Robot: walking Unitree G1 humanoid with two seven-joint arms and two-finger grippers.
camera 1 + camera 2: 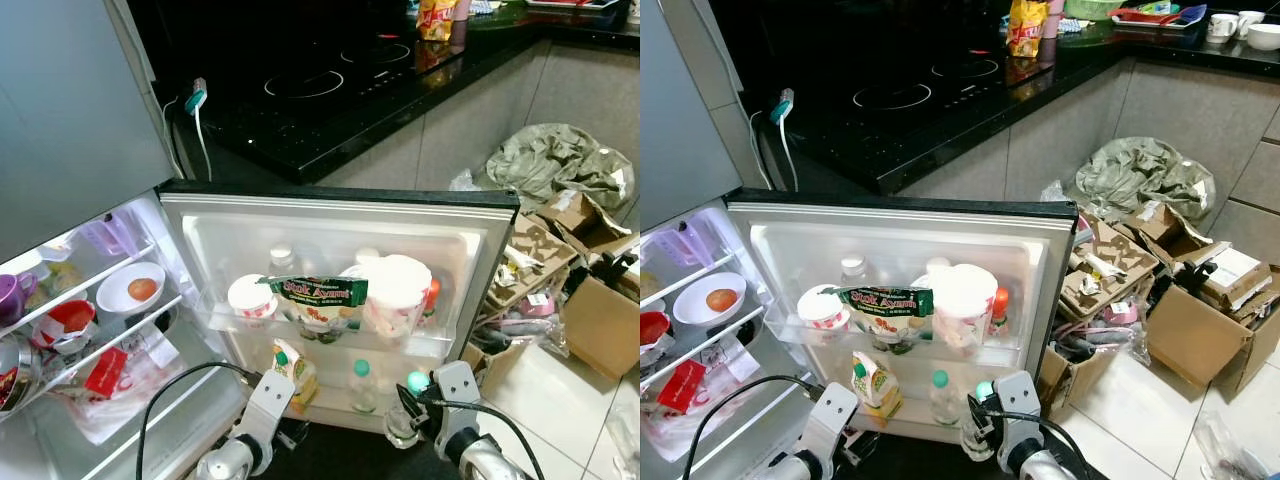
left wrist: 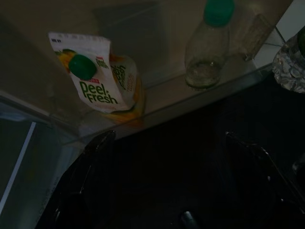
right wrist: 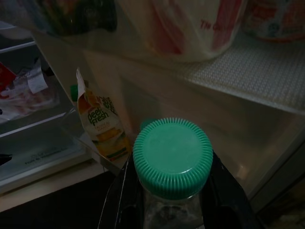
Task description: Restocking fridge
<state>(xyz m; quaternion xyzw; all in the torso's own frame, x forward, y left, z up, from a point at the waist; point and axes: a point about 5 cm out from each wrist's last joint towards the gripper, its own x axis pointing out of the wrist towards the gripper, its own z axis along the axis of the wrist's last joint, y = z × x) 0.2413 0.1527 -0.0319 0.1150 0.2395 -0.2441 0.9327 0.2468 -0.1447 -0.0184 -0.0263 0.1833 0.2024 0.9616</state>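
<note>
One clear bottle [image 1: 402, 415] with green cap [image 3: 172, 157] sitting clamped in right gripper [image 1: 412, 418], just near of fridge door's lower shelf [image 1: 330, 412]. Left gripper [image 2: 167, 191] hanging spread, idle. Bottle seeming rigid, slick; gripping around body below cap looking safest.

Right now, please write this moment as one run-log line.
right end effector: shut on green-capped bottle | left end effector: open | lower door shelf: juice carton

Clear glass bottle [image 3: 169, 210] with ribbed green plastic cap [image 3: 172, 156]; glossy black stone counter [image 1: 330, 110]; matt brown cardboard boxes [image 1: 1200, 330]; smooth white plastic fridge door [image 1: 340, 240].
</note>
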